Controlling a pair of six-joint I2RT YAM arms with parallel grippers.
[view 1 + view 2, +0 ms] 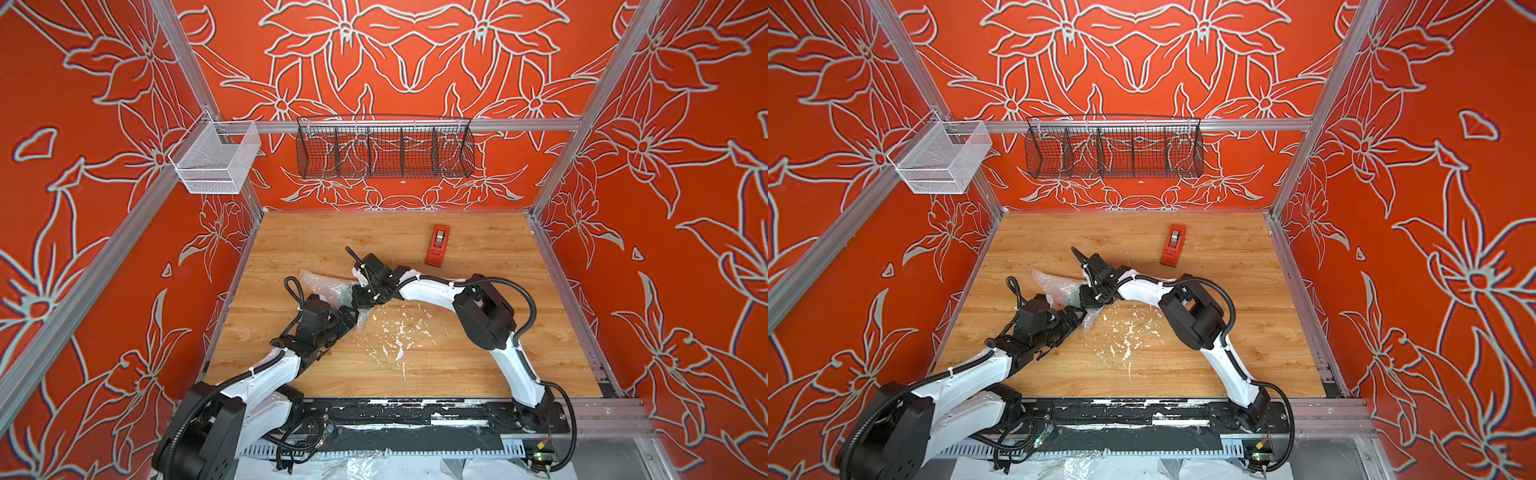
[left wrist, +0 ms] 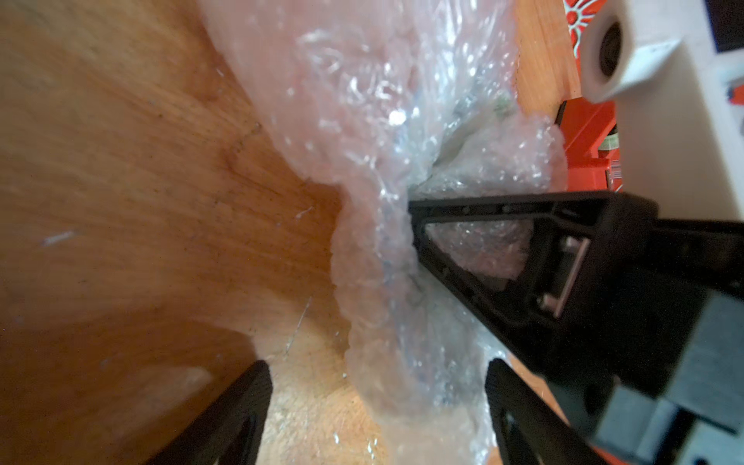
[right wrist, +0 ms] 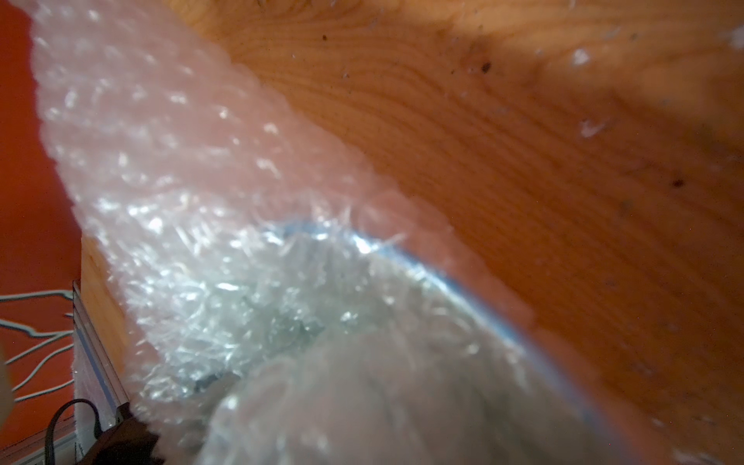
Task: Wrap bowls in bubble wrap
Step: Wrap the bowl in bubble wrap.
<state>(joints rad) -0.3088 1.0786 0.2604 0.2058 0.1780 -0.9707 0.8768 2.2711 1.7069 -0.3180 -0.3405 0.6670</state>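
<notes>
**Both top views.** Your two arms meet left of centre on the wooden worktop (image 1: pixel 457 357), over a crumpled sheet of bubble wrap (image 1: pixel 319 286). The bowl (image 1: pixel 345 297) lies under the wrap at the point where the arms meet. You see it only as a pale green tinge through the plastic. A red tape dispenser (image 1: pixel 437 245) lies well apart, toward the back wall. White flecks (image 1: pixel 399 332) are scattered on the wood just beside the arms.

**Left wrist view.** The left gripper (image 2: pixel 376 362) has its jaws spread wide. One finger (image 2: pixel 245 406) hangs over bare wood, and a fold of wrap runs down between the two, clamped by neither. The right gripper (image 2: pixel 412 205) has its jaws closed, with the tip buried in a gathered bunch of the wrap.

**Right wrist view.** Wrap fills the near field and hides the jaws from you. A curved pale edge (image 3: pixel 402 257) shows through it, blurred.
</notes>
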